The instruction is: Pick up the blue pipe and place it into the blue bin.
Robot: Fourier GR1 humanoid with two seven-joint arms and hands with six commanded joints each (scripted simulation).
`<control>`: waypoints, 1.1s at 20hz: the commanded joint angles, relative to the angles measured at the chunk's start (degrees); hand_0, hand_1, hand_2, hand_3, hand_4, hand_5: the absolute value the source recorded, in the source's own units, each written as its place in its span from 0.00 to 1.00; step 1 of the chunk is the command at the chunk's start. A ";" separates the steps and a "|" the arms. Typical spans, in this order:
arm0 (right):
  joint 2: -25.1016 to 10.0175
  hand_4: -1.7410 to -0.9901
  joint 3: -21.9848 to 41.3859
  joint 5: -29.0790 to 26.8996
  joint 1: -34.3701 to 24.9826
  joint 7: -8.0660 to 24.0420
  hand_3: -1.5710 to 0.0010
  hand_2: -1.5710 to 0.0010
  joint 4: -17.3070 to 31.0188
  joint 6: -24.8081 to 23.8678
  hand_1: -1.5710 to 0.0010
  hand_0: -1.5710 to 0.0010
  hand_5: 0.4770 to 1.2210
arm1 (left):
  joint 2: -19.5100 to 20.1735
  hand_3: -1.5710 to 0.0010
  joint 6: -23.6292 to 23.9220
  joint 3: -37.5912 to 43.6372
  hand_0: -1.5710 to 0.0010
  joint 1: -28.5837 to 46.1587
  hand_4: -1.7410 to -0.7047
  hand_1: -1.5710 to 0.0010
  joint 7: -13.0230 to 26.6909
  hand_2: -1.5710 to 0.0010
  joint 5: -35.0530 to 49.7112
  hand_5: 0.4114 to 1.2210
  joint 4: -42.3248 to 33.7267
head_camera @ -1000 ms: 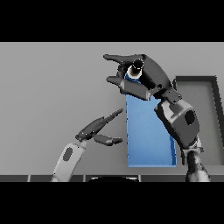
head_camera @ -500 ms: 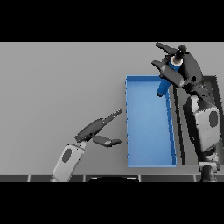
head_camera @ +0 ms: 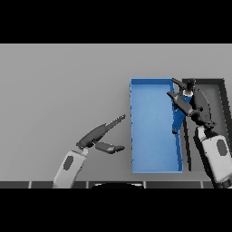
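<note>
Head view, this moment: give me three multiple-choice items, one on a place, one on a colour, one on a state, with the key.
1. Where is the blue pipe?
A. over the blue bin's right side
B. on the table left of the bin
C. in the left robot hand

2. The tray right of the blue bin is:
A. red
B. dark
C. white

3. The left robot hand is:
A. curled round the pipe
B. open, holding nothing
C. inside the bin

Key: 1 A, it hangs from the right robot hand there; 2 B, dark rim; 3 B, fingers straight above the table.
</note>
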 commanded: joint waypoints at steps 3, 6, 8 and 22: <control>-5.08 0.00 6.66 -0.97 3.15 0.01 0.03 0.00 -0.07 -8.65 0.00 0.00 1.00 | 0.34 1.00 -0.24 -0.17 1.00 0.25 0.82 1.00 -0.28 1.00 0.04 0.01 -0.44; -10.57 0.00 14.52 -3.01 2.92 0.00 0.35 0.00 1.90 -14.98 0.00 0.00 1.00 | 0.14 1.00 -0.07 -0.80 1.00 0.84 0.83 1.00 -0.16 1.00 -0.42 0.01 -0.70; -13.23 0.00 19.83 -5.83 1.50 0.00 0.46 0.00 4.55 -19.39 0.01 0.00 1.00 | 0.50 1.00 -0.36 -0.66 1.00 1.21 0.83 1.00 -0.44 1.00 -0.01 0.01 -1.32; -28.39 0.90 50.33 -19.31 -16.61 0.03 0.97 0.95 10.75 -16.67 0.95 0.95 0.50 | -0.08 1.00 0.19 -0.93 1.00 0.59 0.83 1.00 0.52 1.00 -0.73 0.02 -0.67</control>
